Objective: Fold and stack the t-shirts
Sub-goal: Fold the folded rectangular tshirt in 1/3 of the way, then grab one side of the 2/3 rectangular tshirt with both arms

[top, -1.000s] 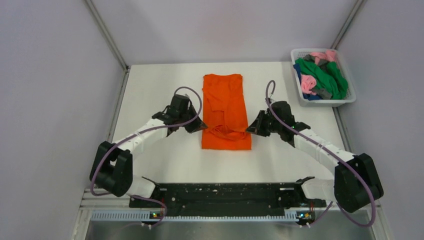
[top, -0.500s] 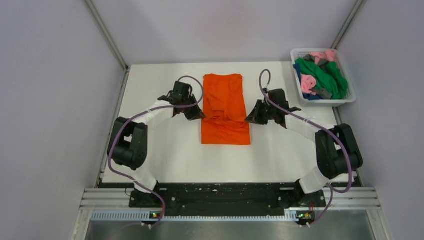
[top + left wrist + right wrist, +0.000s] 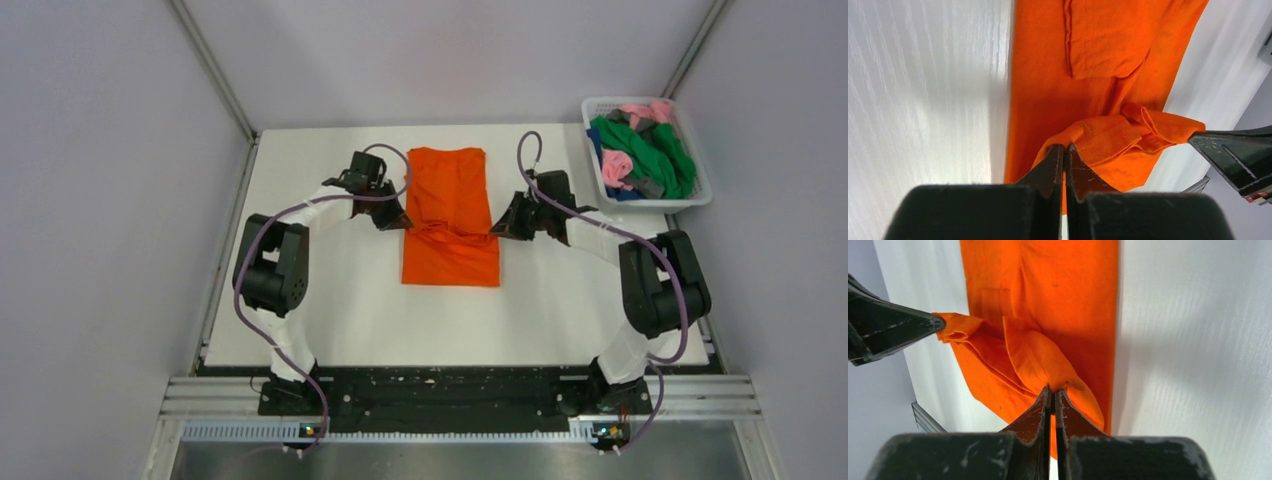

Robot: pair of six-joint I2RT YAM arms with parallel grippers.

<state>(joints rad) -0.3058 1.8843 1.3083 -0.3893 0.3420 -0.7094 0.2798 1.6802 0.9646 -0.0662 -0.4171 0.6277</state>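
The white worktop [image 3: 330, 300] fills the space between the grey walls. The left arm [image 3: 275, 270] and the right arm [image 3: 655, 285] reach from its near edge towards its middle, one on each side.

The orange t-shirt [image 3: 450, 190] lies as a long narrow strip along the centre line of the worktop. Its far end is close to the far edge and its near end is about halfway to the near edge. Most of it rests flat. Across its width, roughly at mid-length, a band of cloth is lifted off the layer below and hangs in loose folds between the two arms.

A white mesh basket [image 3: 700, 200] sits at the far right corner of the worktop, well apart from the orange strip. It holds a heap of other t-shirts [image 3: 645, 150] in green, pink, blue and grey.

The left pincer [image 3: 398, 222] is at the strip's left edge. Its wrist view shows it [image 3: 1064, 150] closed tight on a stitched edge of the raised orange cloth. The right pincer [image 3: 497, 230] is at the right edge, directly opposite. Its own view shows it [image 3: 1053, 392] also clamped fully together on a fold of the same cloth.
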